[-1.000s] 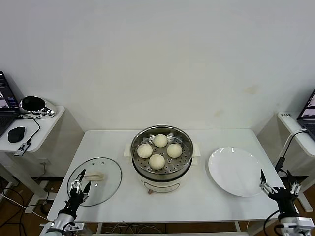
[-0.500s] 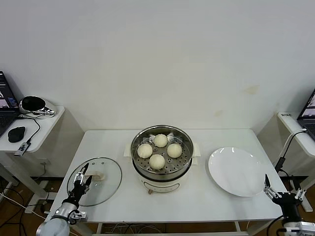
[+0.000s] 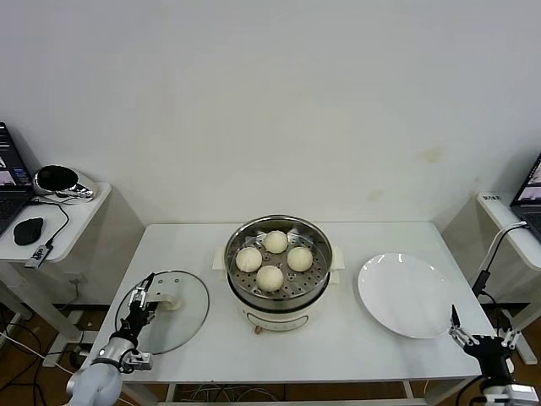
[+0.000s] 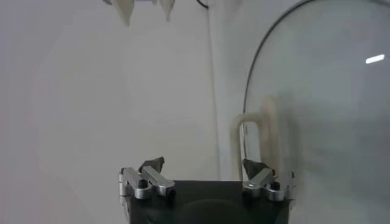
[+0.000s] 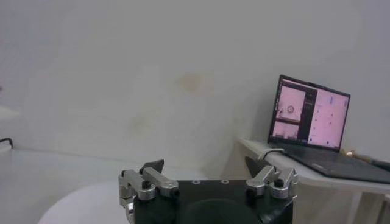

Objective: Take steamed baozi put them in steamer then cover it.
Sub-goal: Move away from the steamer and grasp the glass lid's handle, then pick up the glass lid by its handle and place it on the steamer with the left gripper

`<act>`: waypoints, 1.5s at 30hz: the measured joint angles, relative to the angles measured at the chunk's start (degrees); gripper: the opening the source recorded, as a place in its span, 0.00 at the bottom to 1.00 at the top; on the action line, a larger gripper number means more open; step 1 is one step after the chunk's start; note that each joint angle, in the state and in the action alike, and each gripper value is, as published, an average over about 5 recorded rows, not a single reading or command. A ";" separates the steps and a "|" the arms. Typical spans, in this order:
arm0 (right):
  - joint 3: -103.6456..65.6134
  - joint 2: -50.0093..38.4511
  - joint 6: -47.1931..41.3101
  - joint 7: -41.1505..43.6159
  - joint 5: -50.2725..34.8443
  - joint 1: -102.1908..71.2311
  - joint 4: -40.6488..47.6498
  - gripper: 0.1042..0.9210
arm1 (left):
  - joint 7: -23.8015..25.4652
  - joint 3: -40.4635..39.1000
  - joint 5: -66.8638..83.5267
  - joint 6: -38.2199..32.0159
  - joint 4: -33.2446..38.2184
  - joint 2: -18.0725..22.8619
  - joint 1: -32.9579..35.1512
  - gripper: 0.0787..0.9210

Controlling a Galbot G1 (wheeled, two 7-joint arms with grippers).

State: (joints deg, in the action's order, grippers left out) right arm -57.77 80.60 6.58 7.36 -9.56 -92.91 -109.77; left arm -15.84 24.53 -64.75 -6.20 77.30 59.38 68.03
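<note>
Left gripper gaped open over the cover; a skewed pinch on its handle risked slipping

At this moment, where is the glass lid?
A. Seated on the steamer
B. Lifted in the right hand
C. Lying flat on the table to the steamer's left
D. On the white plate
C: the cover lies flat on the table left of the open steamer, with the left hand open at its near edge beside the handle; the right hand holds nothing.
</note>
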 measured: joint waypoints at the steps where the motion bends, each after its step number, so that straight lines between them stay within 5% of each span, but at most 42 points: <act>1: 0.06 0.05 0.02 0.02 0.07 0.00 0.07 0.88 | 0.00 -0.11 0.07 -0.02 -0.24 0.03 -0.24 0.87; 25: 1.21 -0.03 0.91 -0.07 0.53 0.63 0.86 0.88 | -1.27 -0.57 2.76 -1.04 -4.62 0.32 -1.82 0.10; 35: 1.94 -0.74 1.43 0.22 0.88 1.01 1.01 0.88 | 0.08 2.71 5.05 2.85 4.79 -1.52 2.95 0.08; 45: 3.17 -1.22 2.06 0.31 1.67 0.83 1.19 0.88 | 6.36 8.78 8.93 11.70 19.79 -6.03 9.25 0.08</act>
State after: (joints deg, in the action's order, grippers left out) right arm -54.60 79.39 8.64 7.67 -7.90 -92.08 -108.58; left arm -9.48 33.31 -55.82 5.50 97.09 53.35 77.28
